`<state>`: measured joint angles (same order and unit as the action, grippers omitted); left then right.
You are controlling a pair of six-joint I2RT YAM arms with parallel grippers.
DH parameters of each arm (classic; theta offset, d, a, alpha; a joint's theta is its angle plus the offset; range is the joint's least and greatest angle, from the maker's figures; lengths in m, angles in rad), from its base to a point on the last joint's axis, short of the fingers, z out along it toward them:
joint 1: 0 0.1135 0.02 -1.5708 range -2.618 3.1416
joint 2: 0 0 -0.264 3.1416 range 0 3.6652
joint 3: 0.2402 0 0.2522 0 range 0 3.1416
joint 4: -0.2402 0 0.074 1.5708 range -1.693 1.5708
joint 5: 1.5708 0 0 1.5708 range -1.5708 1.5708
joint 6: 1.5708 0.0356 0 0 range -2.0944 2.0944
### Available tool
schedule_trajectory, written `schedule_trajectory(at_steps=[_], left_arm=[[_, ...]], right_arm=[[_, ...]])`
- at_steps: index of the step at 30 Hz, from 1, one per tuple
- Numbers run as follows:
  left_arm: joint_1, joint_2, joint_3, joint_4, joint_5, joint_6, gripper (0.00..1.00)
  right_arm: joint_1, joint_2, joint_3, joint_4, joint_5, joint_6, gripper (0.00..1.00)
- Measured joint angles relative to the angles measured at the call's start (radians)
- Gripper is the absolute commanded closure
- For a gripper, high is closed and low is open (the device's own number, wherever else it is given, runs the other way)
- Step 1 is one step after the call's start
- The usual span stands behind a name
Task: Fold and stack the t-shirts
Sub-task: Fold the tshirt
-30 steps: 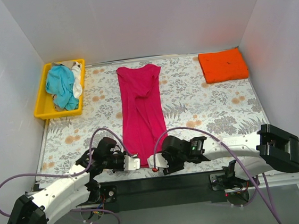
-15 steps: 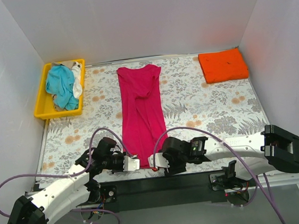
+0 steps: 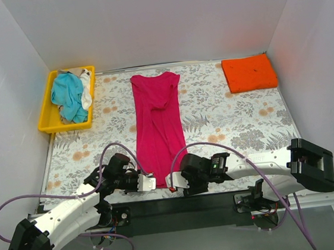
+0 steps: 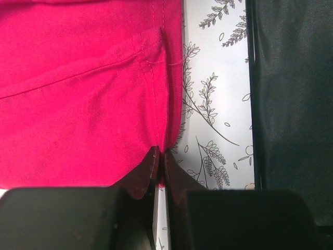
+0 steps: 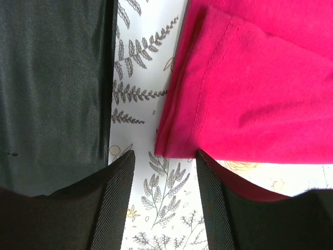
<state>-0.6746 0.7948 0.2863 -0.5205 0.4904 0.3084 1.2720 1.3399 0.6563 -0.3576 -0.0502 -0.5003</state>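
A long magenta-pink cloth t-shirt [image 3: 158,123], folded into a narrow strip, lies mid-table on the floral-printed tablecloth [image 3: 232,118]. The left gripper [image 4: 160,156] is pinched tight on its near hem corner. The right gripper [image 5: 164,153] stands parted astride the other corner, gripping nothing. The yellow plastic tray [image 3: 44,106] holds a crumpled teal t-shirt [image 3: 68,96] and a white t-shirt [image 3: 86,95], perhaps with something beige beneath. A folded orange t-shirt [image 3: 249,73] lies at the far right.

Corner of pink shirt [image 4: 78,94] hidden between left fingers [image 4: 143,174]; white shirt [image 3: 86,93] mostly under teal shirt [image 3: 68,96].
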Motion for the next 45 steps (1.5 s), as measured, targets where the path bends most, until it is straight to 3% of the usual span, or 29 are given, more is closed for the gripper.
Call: schedule_trajectory(at_steps=[23,30,35,36,37,40,45], left_arm=[[0.000,0.015,0.003,0.002,0.004,0.009,0.95],[0.000,0.021,0.005,0.005,0.007,0.009,0.95],[0.000,0.022,0.005,0.006,0.009,0.009,0.95],[0.000,0.022,0.005,0.006,0.009,0.010,0.95],[0.000,0.023,0.005,0.006,0.010,0.010,0.96],[0.000,0.023,0.005,0.006,0.011,0.011,1.00],[0.000,0.019,0.018,-0.037,0.029,0.041,1.00]], right_arm=[[0.000,-0.048,0.000,0.024,0.016,-0.001,0.50],[0.000,0.013,-0.004,0.081,-0.002,-0.001,0.52],[0.000,0.040,-0.003,0.132,-0.024,-0.005,0.69],[0.000,0.045,-0.003,0.142,-0.030,-0.005,0.74],[0.000,0.051,-0.003,0.150,-0.034,-0.006,0.85],[0.000,0.067,0.001,0.173,-0.040,-0.016,0.99],[0.000,0.061,0.001,0.167,-0.048,-0.027,0.99]])
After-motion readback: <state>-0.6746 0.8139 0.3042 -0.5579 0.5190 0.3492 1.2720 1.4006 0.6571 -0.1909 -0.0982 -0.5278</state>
